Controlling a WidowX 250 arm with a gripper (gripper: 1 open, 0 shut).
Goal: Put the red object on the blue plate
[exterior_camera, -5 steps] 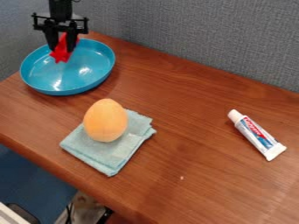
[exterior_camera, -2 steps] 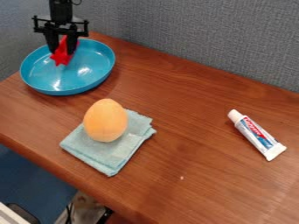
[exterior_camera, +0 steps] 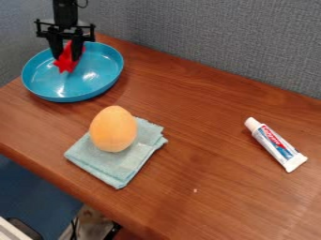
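A: Looking at the blue plate (exterior_camera: 75, 75), I'd call the job nearly finished. The end effector (exterior_camera: 66, 54) points straight down over the plate's far side, its fingers pinching the red object (exterior_camera: 64, 59), which sits low inside the rim.

B: Is the block resting on the plate?

A: I can't tell; its lower end is at or just above the plate's floor. What seems left is letting go and lifting clear.

B: And the surroundings?

A: The plate sits at the far left corner of a brown wooden counter (exterior_camera: 201, 103). Nearer the camera from the plate, an orange egg-shaped object (exterior_camera: 113, 127) rests on a pale teal folded cloth (exterior_camera: 119, 155). Well to the plate's right lies a toothpaste tube (exterior_camera: 275, 143), close to the counter's right edge. Behind the plate stands a grey textured wall (exterior_camera: 213, 28).
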